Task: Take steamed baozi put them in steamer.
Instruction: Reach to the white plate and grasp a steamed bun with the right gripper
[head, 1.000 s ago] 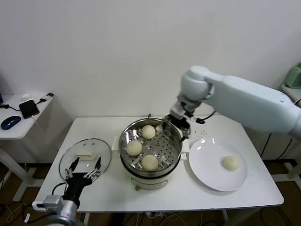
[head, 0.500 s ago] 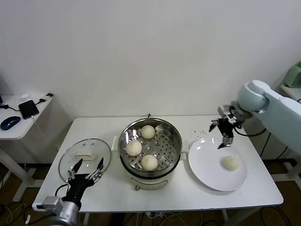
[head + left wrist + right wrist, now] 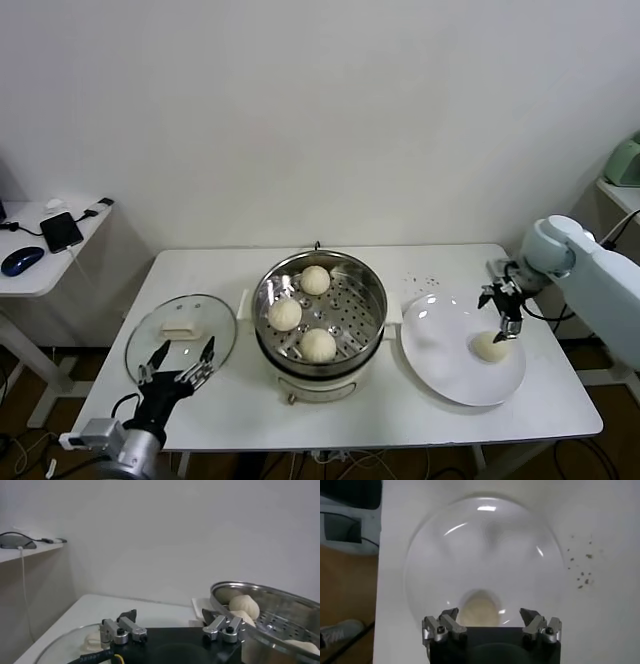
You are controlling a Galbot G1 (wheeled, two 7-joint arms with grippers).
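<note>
The steel steamer (image 3: 372, 300) stands mid-table with three baozi (image 3: 315, 280) on its perforated tray. A fourth baozi (image 3: 490, 347) lies on the white plate (image 3: 440, 350) to the right. My right gripper (image 3: 500, 316) hangs open just above that bun, touching nothing. Its wrist view shows the bun (image 3: 480, 609) between and beyond the spread fingers of the right gripper (image 3: 489, 614), over the plate (image 3: 420, 555). My left gripper (image 3: 184, 350) waits open at the table's front left over the glass lid's near edge. From there the left gripper (image 3: 170, 615) faces the back wall, with the steamer (image 3: 270, 597) off to its right.
A round glass lid (image 3: 180, 318) with a cream handle lies flat left of the steamer. Dark crumbs (image 3: 425, 282) dot the table behind the plate. A low side table (image 3: 40, 265) with a phone and a mouse stands at far left.
My right arm has swung from the steamer's back rim to the right and come down over the bun on the plate. The left gripper has barely shifted.
</note>
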